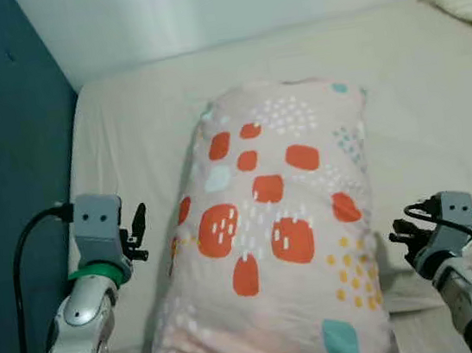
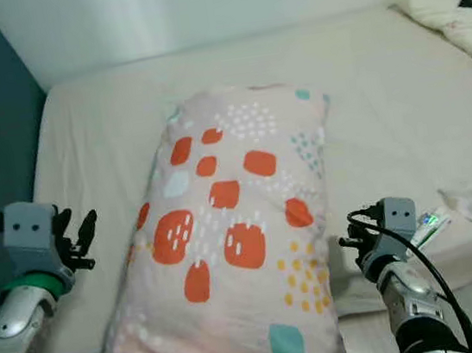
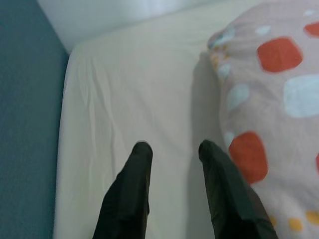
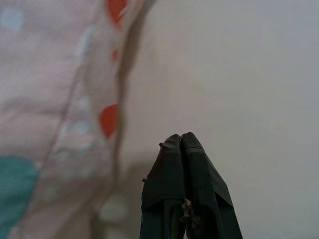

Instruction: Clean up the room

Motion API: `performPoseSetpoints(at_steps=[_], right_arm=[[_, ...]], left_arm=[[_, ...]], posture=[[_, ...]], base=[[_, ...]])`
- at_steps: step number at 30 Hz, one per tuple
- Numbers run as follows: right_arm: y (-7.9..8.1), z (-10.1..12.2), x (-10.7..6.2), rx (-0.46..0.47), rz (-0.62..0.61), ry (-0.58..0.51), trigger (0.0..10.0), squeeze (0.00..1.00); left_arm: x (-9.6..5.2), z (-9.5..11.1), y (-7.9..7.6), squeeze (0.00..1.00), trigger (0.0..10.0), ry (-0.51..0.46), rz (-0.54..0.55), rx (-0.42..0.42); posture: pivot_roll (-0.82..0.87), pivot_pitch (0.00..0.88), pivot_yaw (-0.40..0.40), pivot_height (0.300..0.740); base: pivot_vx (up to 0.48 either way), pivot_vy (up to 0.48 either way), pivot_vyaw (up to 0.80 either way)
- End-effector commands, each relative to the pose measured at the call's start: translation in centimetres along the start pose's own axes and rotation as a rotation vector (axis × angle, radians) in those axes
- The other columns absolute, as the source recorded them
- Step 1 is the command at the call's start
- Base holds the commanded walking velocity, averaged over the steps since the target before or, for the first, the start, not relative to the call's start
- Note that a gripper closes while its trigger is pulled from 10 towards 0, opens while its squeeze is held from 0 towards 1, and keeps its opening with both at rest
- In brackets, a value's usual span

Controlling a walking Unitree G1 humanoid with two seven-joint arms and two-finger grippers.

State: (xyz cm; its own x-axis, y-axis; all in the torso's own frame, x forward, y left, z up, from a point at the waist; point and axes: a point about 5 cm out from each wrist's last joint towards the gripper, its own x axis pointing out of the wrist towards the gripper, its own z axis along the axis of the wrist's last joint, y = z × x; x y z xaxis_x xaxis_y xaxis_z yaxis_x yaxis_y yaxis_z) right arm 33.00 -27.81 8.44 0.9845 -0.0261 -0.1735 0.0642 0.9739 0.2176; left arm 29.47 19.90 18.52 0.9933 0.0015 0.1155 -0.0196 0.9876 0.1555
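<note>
Pillow (image 1: 270, 233) on cream bed (image 1: 416, 92) | teal headboard (image 1: 0, 173) | left gripper (image 3: 172, 149) jaws apart, empty | right gripper (image 4: 180, 142) jaws closed, empty

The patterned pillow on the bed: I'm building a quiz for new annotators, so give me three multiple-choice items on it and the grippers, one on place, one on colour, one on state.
1. Where does the pillow lie?
A. On the mattress between the two grippers
B. On the floor
C. Against the blue wall

2. What colour are its largest blotches?
A. Purple
B. Orange-red
C. Black

3. How do the grippers stand?
A. Both shut
B. Left shut, right open
C. Left open, right shut

Answers:
1 A, the left gripper and right gripper flank it on the sheet.
2 B, orange-red patches dominate the pink cover.
3 C, the left wrist view shows a gap between fingers, the right wrist view shows them pressed together.
</note>
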Motion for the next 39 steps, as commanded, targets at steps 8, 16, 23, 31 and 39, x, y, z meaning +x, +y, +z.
performPoseSetpoints(at_steps=[8,16,23,31,39], right_arm=[[4.1,-2.1,1.2,0.164,0.162,0.130,10.0,0.00],[12.0,3.4,4.3,0.113,0.451,0.017,10.0,0.00],[21.6,12.0,4.5,-0.022,0.828,-0.247,10.0,0.00],[33.0,15.0,-0.3,-0.268,1.395,-0.366,10.0,0.00],[33.4,10.0,-2.5,-0.339,1.712,-0.236,10.0,0.00]], left_arm=[[-1.5,2.7,0.8,0.00,10.0,-0.005,-0.004,-0.015],[-2.0,3.9,1.2,0.00,10.0,-0.017,0.021,-0.017],[-0.9,6.4,1.6,0.00,10.0,-0.106,0.027,-0.020],[1.4,17.8,8.1,0.00,10.0,-0.455,0.176,0.054],[0.6,22.8,9.5,0.00,10.0,-0.615,0.168,0.020]], posture=[[0.18,0.334,0.125,0.625],[0.19,0.316,0.098,0.625],[0.16,0.281,0.086,0.625],[0.13,0.229,0.084,0.625],[0.10,0.207,0.080,0.625]], base=[[0.000,0.000,0.00],[0.000,0.000,0.00],[0.000,0.000,0.00],[0.000,0.000,0.00],[0.000,0.000,0.00]])
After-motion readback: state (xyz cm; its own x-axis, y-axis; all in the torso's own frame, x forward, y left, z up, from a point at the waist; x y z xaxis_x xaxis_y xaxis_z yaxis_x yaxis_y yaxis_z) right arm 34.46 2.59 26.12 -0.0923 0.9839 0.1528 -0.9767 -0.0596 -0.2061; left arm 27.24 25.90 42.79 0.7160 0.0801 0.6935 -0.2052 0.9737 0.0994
